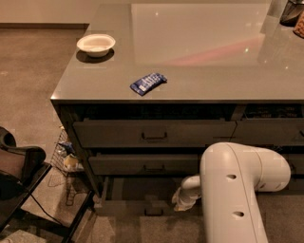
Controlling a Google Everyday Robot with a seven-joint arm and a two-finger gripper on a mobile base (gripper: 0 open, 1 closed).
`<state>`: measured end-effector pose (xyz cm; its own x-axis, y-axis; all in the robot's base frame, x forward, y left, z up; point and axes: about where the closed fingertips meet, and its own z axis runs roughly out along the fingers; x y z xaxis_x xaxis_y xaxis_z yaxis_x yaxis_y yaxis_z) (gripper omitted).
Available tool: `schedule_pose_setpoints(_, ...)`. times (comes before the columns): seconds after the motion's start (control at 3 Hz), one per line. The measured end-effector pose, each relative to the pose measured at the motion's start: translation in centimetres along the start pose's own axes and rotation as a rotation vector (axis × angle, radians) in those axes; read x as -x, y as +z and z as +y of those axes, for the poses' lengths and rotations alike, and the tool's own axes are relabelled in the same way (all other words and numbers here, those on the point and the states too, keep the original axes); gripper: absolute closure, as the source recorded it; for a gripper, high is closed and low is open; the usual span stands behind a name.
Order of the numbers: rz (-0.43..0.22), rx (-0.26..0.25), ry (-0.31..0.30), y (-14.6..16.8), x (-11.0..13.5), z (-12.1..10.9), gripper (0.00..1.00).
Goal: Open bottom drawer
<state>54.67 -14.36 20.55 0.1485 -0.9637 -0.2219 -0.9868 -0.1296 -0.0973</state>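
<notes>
The bottom drawer (127, 208) sits low in the centre of the frame. It stands out from the cabinet, with its slim front edge forward of the two taller drawer fronts (152, 133) above and a strip of its dark inside showing behind. Its small black pull (153, 211) is at the middle of the front. The gripper (182, 202) is just right of that pull, at the drawer's front edge. It is not holding the pull, but whether it is wide or narrow cannot be told, since the white arm (232, 190) fills the lower right and covers most of it.

Open brown carpet (28, 66) runs along the left of the frame. In the lower left, a black chair (19, 173) and a wire basket (65, 156) crowd the cabinet's corner.

The grey countertop (199, 57) is glossy, with a pale reflection across its upper middle. A white bowl (96, 44) sits near its upper left corner, and a blue packet (148, 83) lies close to the front edge, well apart from the bowl.

Dark things (290, 11) at the upper right corner are cut off and hard to make out.
</notes>
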Motion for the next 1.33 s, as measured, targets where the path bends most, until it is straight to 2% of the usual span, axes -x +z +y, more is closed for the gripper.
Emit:
schedule_pose_setpoints(0.33,0.019,0.041,0.024,-0.5,-0.3,2.8,1.00)
schedule_pose_setpoints(0.67,0.094,0.116,0.121,-3.5,-2.1,8.5,1.00)
schedule_pose_setpoints(1.0,0.146,0.282,0.183,-5.4,-2.9,19.6,0.99)
schedule_pose_setpoints(1.33,0.146,0.300,0.179,-5.5,-2.9,20.7,0.77)
